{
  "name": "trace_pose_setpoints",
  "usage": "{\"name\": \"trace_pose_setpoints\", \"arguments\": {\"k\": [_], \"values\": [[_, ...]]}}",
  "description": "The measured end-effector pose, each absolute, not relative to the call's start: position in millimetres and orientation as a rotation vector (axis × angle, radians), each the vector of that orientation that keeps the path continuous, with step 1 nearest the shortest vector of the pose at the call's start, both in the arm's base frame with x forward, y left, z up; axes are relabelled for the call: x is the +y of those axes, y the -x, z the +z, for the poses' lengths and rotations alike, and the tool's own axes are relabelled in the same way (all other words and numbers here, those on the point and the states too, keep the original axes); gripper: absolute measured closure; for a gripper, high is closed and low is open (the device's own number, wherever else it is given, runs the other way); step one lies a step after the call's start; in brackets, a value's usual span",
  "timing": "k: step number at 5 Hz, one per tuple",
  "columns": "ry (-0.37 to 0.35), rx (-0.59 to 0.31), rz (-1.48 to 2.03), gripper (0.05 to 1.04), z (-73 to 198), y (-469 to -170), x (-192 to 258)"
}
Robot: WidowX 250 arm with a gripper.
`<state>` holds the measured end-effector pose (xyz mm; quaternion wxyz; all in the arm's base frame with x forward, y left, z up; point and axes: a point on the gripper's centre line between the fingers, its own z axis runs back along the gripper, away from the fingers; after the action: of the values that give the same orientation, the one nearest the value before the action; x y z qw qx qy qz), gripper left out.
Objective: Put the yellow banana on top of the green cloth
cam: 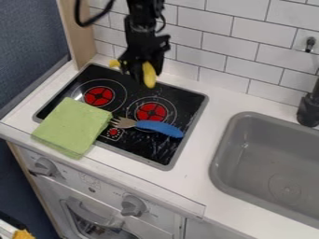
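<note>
The black gripper (pixel 138 71) hangs over the back edge of the stovetop, below the dark arm. Yellow banana (pixel 149 75) shows right beside it, with a pale yellow end poking out on its left; the gripper hides the part between. The banana is held in the gripper, above the surface. A folded green cloth (pixel 73 127) lies flat over the front left corner of the stovetop and onto the white counter, apart from the banana and nearer the camera.
A fork with a blue handle (pixel 160 127) lies across the stovetop (pixel 142 150), its tines close to the cloth's right edge. On the right is a grey sink (pixel 274 158) with a black faucet (pixel 308 109). A tiled wall (pixel 259 37) rises behind the counter.
</note>
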<state>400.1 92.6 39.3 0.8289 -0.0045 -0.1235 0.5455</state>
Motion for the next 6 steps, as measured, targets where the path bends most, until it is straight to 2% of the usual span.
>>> {"name": "trace_pose_setpoints", "arguments": {"k": [1, 2, 3, 4, 5, 6], "values": [[-0.025, -0.325, 1.254, 0.503, 62.5, -370.2, 114.7], [-0.025, -0.364, 1.342, 0.503, 68.4, -333.7, 127.7], [-0.035, -0.368, 1.423, 0.503, 47.3, -305.4, 141.3], [-0.009, -0.370, 1.482, 0.503, 36.8, -296.6, 147.1], [0.041, -0.354, 1.547, 0.503, 2.4, -297.6, 148.8], [0.070, -0.314, 1.564, 0.503, -18.8, -299.6, 151.9]]}}
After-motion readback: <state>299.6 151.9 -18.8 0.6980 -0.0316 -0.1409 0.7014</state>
